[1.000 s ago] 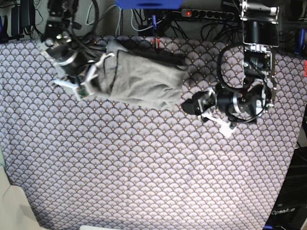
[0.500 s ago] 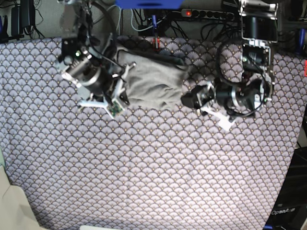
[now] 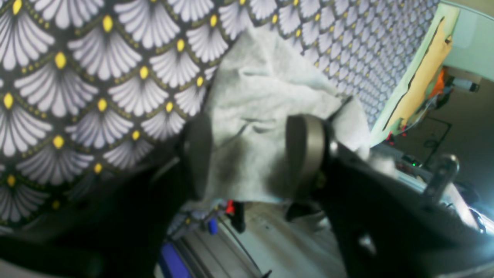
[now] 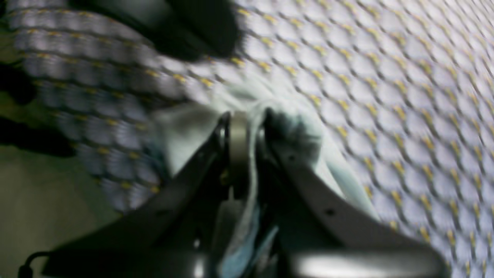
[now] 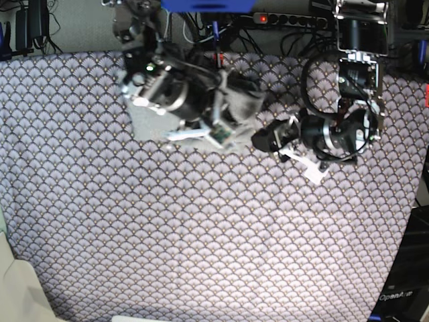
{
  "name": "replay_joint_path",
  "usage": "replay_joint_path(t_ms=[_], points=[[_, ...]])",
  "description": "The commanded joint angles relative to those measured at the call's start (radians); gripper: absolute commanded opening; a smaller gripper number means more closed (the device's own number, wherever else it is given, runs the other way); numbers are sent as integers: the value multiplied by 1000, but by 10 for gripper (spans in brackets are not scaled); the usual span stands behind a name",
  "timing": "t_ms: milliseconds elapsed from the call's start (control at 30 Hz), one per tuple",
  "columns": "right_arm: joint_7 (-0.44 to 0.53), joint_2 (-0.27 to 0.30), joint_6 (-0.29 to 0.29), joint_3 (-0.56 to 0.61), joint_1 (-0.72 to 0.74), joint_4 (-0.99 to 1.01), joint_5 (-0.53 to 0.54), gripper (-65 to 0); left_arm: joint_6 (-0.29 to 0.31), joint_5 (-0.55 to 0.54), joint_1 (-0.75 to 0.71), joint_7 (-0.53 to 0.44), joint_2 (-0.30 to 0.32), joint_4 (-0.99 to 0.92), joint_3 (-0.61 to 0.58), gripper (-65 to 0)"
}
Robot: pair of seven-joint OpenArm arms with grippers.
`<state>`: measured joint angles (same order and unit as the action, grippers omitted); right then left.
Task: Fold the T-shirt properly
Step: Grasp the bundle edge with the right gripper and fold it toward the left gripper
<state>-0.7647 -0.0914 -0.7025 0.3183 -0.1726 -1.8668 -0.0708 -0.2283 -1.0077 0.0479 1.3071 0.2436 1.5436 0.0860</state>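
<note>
T-shirt [image 5: 242, 102] bunched near surface's [image 5: 201, 235] far edge, between both arms.
Right pincer [image 4: 249, 116] clamped on grey fabric. Left pincer [image 3: 251, 154] part open and empty, above the T-shirt.

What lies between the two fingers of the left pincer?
Nothing sits between the fingers of the left pincer, which stand apart above the grey T-shirt. The left wrist view shows this; behind lies the patterned cloth.
</note>
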Motion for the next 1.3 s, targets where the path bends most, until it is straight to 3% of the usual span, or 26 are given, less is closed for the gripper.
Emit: replay_joint_path(t_ms=[0, 267, 500, 667, 833, 1000, 1267], points=[[27, -9, 4, 25, 34, -9, 24, -650, 5, -20, 16, 1, 6, 13, 5, -343], [-19, -14, 4, 64, 149, 12, 22, -650, 5, -20, 10, 1, 6, 13, 4, -343], [-55, 23, 4, 35, 244, 12, 22, -650, 7, -20, -1, 1, 6, 22, 5, -343], [-74, 40, 4, 20, 235, 19, 24, -650, 8, -20, -1, 1, 4, 19, 4, -343], [-71, 15, 4, 23, 209, 95, 29, -650, 8, -21, 7, 1, 4, 22, 5, -343], [1, -12, 4, 23, 193, 187, 26, -650, 8, -21, 8, 1, 4, 16, 5, -343], [4, -55, 4, 23, 226, 246, 24, -650, 8, -23, 2, 1, 4, 24, 5, -340]])
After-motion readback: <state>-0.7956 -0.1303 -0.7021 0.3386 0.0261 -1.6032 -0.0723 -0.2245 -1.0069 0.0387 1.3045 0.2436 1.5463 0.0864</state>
